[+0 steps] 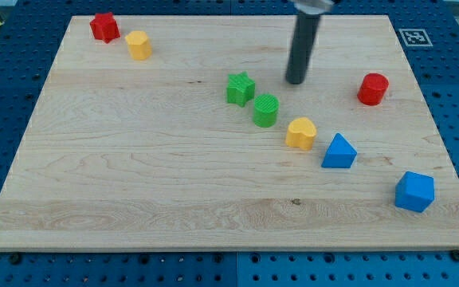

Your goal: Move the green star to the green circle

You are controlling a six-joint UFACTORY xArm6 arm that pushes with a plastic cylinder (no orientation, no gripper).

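Camera view: we count eight blocks, two each of green, yellow, red and blue. Our green star sits just left of the green circle, nearly touching; our tip, fingerless, stands above-right of the circle.

Even, bright, diffuse lighting; sharp focus over nearly the whole view.

The tabletop is evenly lit, wood grain crisp, no hot glare on it. Shadows are soft and short, hugging each block's base: a faint dark edge shows under the green star and the blue cube. The dark rod carries a pale vertical sheen along its length; my tip casts only a small smudge of shadow on the tabletop right at its foot. The rod's upper end, at the view's top above the tabletop, looks slightly soft. The tabletop's edges run straight, without visible bending.
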